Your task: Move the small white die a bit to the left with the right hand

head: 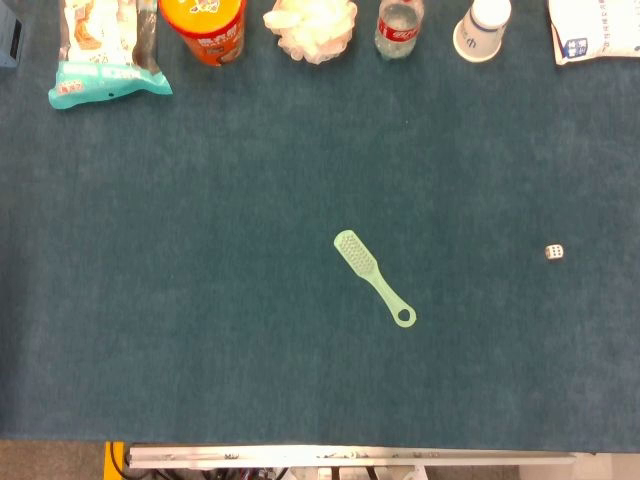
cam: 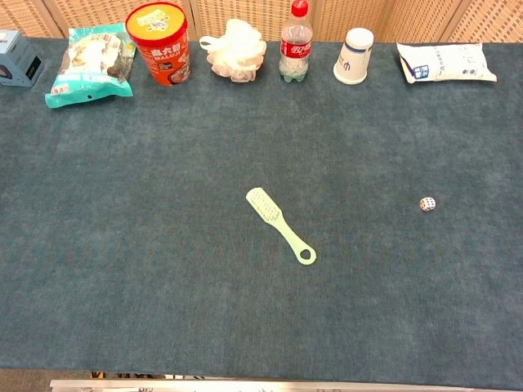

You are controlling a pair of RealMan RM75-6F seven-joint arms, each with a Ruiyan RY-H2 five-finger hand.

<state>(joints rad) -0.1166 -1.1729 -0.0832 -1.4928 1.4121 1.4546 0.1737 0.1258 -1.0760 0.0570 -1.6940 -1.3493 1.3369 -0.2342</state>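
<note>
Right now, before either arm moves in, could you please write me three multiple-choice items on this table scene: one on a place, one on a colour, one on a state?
1. Where does the small white die lie relative to the pale green plastic brush?
A. to its right
B. to its left
C. on top of it

2. What colour is the cap of the clear plastic soda bottle?
A. blue
B. red
C. yellow

3. How does the white paper cup stand?
A. upright, mouth up
B. on its side
C. upside down, mouth on the blue-green cloth table

Answers: 1 A, the die sits apart from the brush toward the right edge in both views. 2 B, the chest view shows a red cap. 3 C, its wide rim meets the cloth and its narrow base faces up. No robot hand is in view.
</note>
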